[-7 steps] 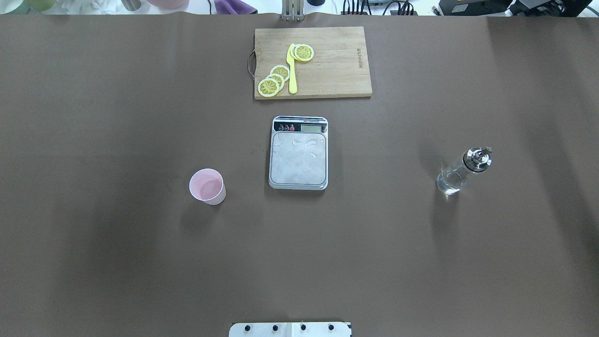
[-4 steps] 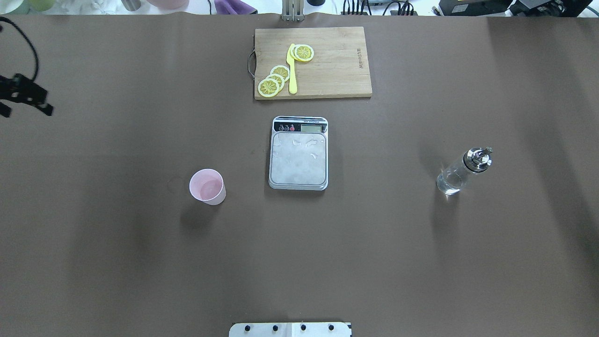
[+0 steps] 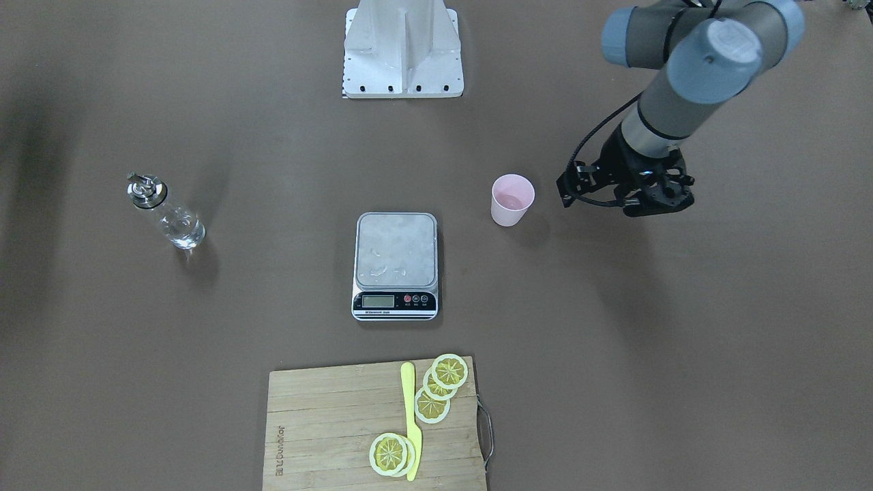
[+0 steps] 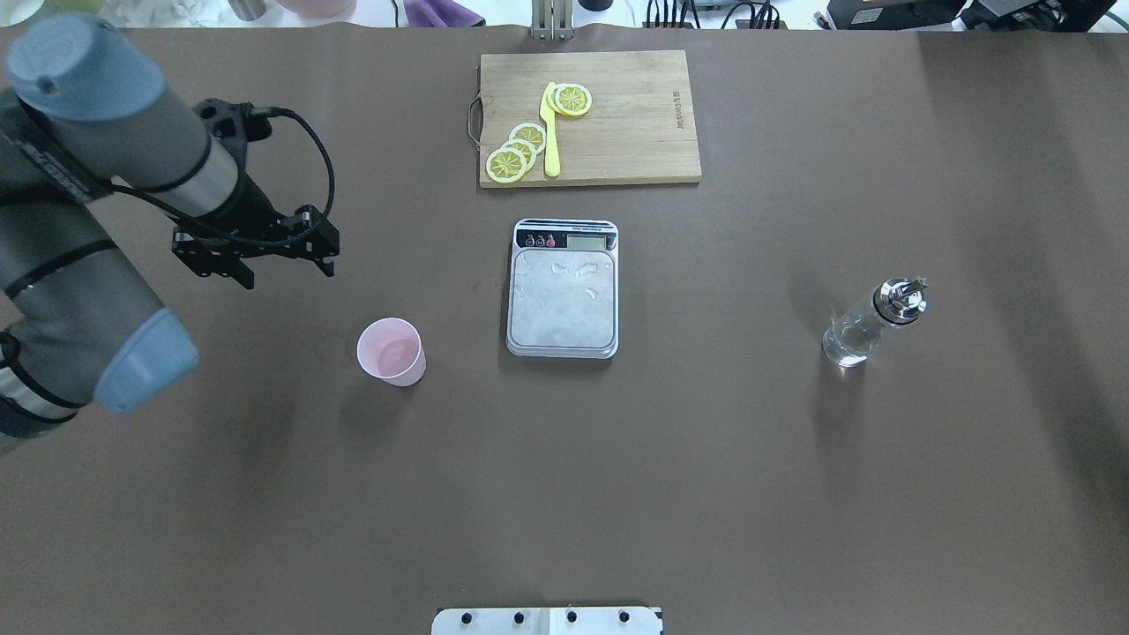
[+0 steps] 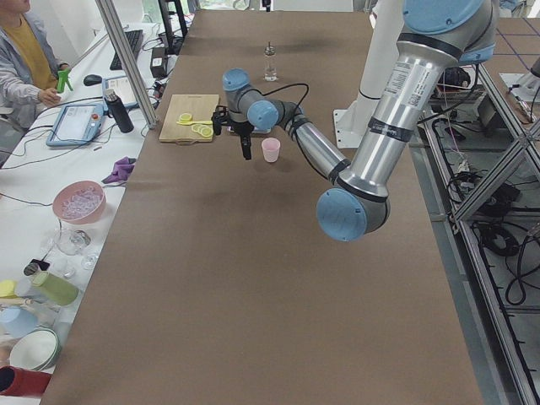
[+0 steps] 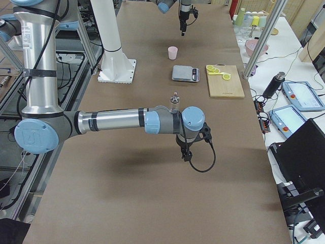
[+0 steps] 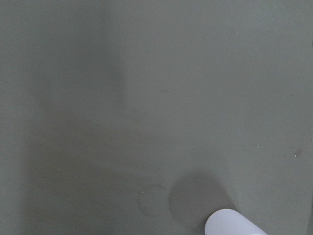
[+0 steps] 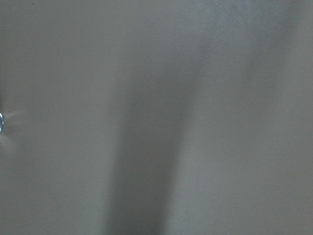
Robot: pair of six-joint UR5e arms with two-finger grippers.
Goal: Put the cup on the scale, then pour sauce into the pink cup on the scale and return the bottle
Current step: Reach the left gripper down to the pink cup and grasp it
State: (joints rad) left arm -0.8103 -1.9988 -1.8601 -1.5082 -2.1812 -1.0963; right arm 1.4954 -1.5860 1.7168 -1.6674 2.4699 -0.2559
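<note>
Left tool hovering beside cup, cutting board lettering illegible

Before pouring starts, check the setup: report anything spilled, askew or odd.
The scale has pale streaks and blotches on its platform, towards the display, like droplets or smears; I cannot tell which. The cup and bottle stand upright.

Overhead and front views opposed, both steep, sharing scale
</note>
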